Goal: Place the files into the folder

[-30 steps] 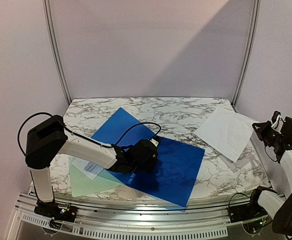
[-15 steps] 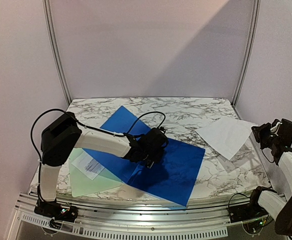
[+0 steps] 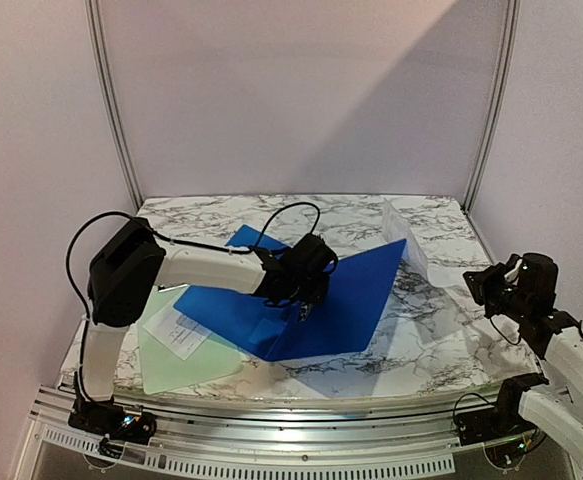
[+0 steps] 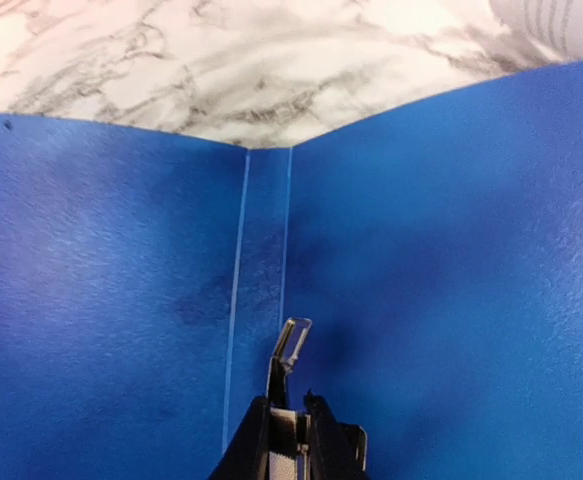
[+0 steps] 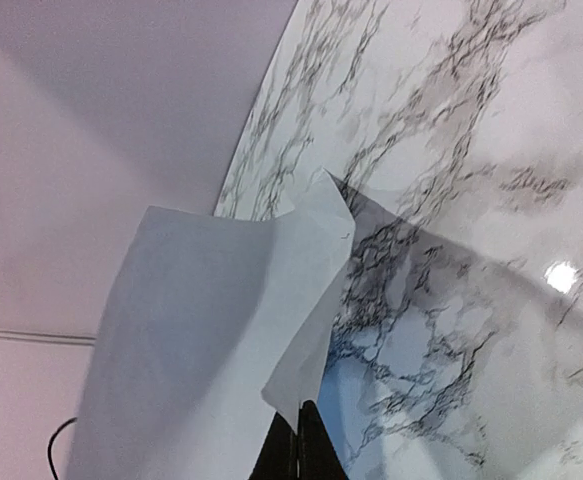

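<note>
The blue folder (image 3: pixel 356 295) lies open mid-table, its left flap flat and its right flap standing up at a slant. My left gripper (image 3: pixel 304 306) is down at the spine (image 4: pixel 261 250), its fingers shut on the base of the metal clip (image 4: pixel 293 342), whose lever sticks up. My right gripper (image 3: pixel 471 283) is shut on a corner of the large white sheet (image 3: pixel 403 235), which hangs curled in the air just right of the raised flap (image 5: pixel 201 330). The small printed slip (image 3: pixel 181 335) lies left of the folder.
A pale green sheet (image 3: pixel 176 365) lies under the slip at the front left of the marble table (image 3: pixel 431 340). Metal frame posts (image 3: pixel 489 110) stand at the back corners. The edge of a printed paper (image 4: pixel 561 20) shows beyond the folder.
The left gripper moved right to the spine and closed on the clip. The folder's right flap rose. The right arm swung in, carrying the white sheet toward the folder.
</note>
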You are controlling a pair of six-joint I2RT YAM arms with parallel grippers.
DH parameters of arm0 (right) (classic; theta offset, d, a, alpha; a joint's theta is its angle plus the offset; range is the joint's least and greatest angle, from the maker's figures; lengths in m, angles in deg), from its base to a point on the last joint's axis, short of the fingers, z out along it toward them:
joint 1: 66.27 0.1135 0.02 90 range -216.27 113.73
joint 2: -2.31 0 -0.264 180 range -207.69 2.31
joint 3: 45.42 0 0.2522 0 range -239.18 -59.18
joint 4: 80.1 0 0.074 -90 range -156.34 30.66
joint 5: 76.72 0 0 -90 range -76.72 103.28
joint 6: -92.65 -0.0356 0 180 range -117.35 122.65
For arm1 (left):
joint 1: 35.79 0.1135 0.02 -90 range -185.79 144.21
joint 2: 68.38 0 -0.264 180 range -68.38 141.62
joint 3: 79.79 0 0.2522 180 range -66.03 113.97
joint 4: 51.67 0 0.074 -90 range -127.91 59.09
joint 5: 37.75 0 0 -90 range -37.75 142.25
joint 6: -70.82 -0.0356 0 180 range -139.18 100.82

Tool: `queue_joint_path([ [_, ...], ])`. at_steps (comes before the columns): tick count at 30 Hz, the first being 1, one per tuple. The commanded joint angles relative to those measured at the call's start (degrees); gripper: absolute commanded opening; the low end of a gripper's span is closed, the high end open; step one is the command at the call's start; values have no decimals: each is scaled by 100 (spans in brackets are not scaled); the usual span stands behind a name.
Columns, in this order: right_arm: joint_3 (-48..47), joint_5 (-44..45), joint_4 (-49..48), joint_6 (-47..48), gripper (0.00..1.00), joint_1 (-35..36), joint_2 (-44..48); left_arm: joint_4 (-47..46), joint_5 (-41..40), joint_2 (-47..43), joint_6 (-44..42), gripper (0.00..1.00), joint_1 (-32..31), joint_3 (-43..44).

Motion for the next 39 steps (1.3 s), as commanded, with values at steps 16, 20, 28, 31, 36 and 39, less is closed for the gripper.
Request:
queue_joint_path([
  [16,-2109,1965,902,1327,0,467,-101,2017,-220,1513,681,29,112,2612],
  [20,-1566,1116,192,993,0,485,-111,1885,-33,1624,742,36,94,2781],
  [28,-1420,1132,-199,898,0,627,276,1716,48,1568,702,49,70,2690],
  [31,-1285,1305,-99,670,0,632,485,1580,34,1471,648,56,55,2555],
  [36,-634,1296,734,-140,0,651,583,1224,29,1166,523,65,55,2219],
  [39,-79,1240,840,-538,0,819,619,1096,33,1023,434,69,50,2096],
])
